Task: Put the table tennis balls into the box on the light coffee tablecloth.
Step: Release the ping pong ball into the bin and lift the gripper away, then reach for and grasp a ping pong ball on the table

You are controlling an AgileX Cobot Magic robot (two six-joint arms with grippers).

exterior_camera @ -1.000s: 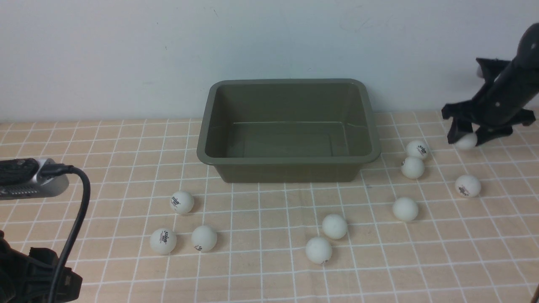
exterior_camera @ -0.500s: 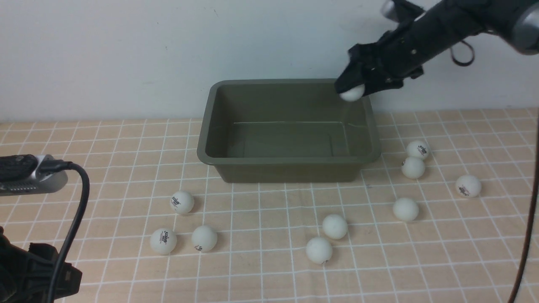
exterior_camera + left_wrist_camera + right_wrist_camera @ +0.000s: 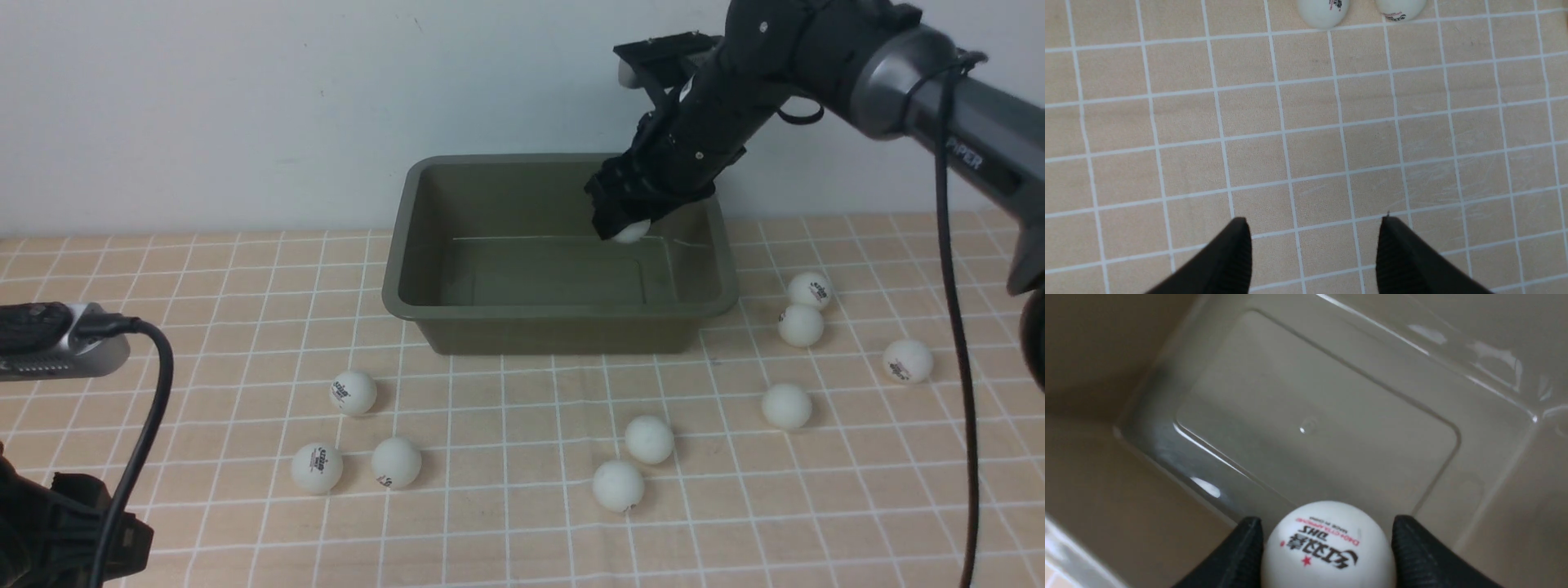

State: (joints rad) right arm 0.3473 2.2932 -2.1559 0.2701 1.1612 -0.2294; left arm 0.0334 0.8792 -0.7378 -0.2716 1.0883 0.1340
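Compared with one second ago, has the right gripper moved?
Yes. The right gripper, holding a ball, went left from the tablecloth beside the box to above its inside.

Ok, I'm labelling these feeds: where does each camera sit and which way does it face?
Front: between the arms, facing forward over the cloth to the box and wall; right arm reaches over the box, left arm shows low left.
Left wrist: on the left arm, looking down at cloth; the open left gripper and two balls show.
Right wrist: looking down into the box; the right gripper clamps a ball.
Shared: front and right wrist both show box and that ball.
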